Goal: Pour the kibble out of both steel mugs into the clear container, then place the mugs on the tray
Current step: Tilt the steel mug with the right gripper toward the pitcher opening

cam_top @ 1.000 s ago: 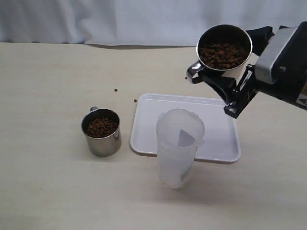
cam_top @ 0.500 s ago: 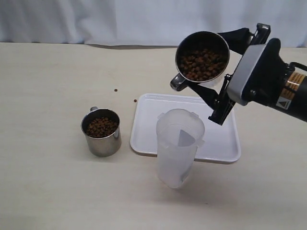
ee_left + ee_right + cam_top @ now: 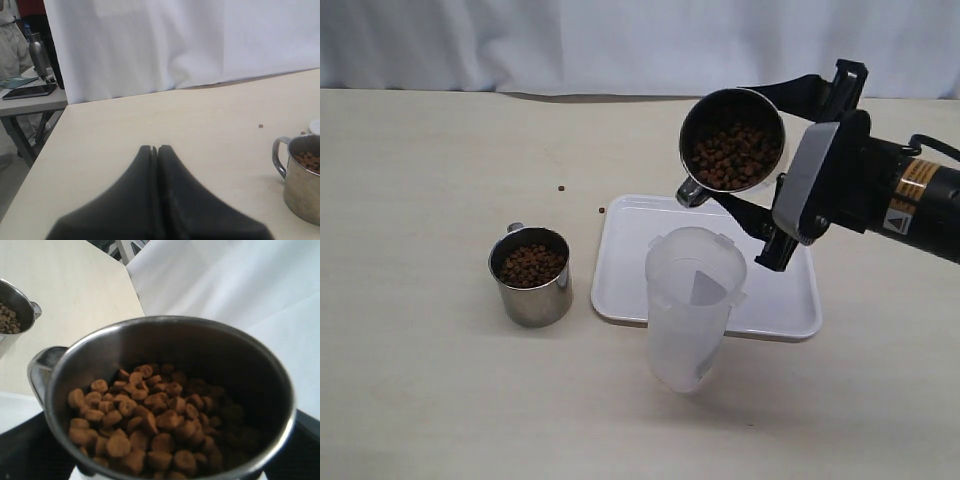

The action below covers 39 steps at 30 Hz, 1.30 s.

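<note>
Left wrist view shows the left gripper (image 3: 154,148), jaws together, above the table (image 3: 150,115). Left mug (image 3: 531,298) of kibble (image 3: 531,265) stands beside the tray (image 3: 785,312). The container (image 3: 692,320) stands before the tray. Above the tray, right gripper (image 3: 745,150) jaws clamp a tilted, full mug (image 3: 720,112).

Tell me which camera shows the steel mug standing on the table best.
The exterior view: the standing mug shows whole, kibble inside, left of the tray. The left wrist view cuts it off at the frame edge; the right wrist view catches only part of it, behind the held mug.
</note>
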{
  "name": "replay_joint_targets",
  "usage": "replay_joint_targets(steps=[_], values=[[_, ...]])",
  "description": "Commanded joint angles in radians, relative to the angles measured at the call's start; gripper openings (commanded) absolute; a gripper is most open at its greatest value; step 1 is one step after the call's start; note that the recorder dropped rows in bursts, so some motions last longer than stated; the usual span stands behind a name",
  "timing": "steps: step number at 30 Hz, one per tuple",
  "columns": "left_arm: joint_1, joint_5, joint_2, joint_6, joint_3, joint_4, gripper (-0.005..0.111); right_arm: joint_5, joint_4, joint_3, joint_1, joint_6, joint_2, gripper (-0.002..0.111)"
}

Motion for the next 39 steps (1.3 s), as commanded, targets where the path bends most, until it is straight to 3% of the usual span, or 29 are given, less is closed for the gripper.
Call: replay_joint_targets(steps=[1, 5, 24, 39], values=[[-0.008, -0.006, -0.003, -0.002, 0.003, -0.008, 0.000, -0.034, -0.011, -0.008, 0.003, -0.012, -0.004, 0.005], [-0.008, -0.012, -0.003, -0.002, 0.003, -0.006, 0.000, -0.057, -0.091, -0.008, 0.003, -0.022, -0.004, 0.005], [-0.008, -0.012, -0.003, -0.002, 0.003, -0.006, 0.000, -0.055, -0.099, 0.012, 0.003, -0.035, -0.100, 0.005], [-0.008, -0.004, -0.003, -0.002, 0.003, -0.008, 0.000, -0.050, -0.098, 0.028, 0.003, -0.162, -0.120, 0.005]])
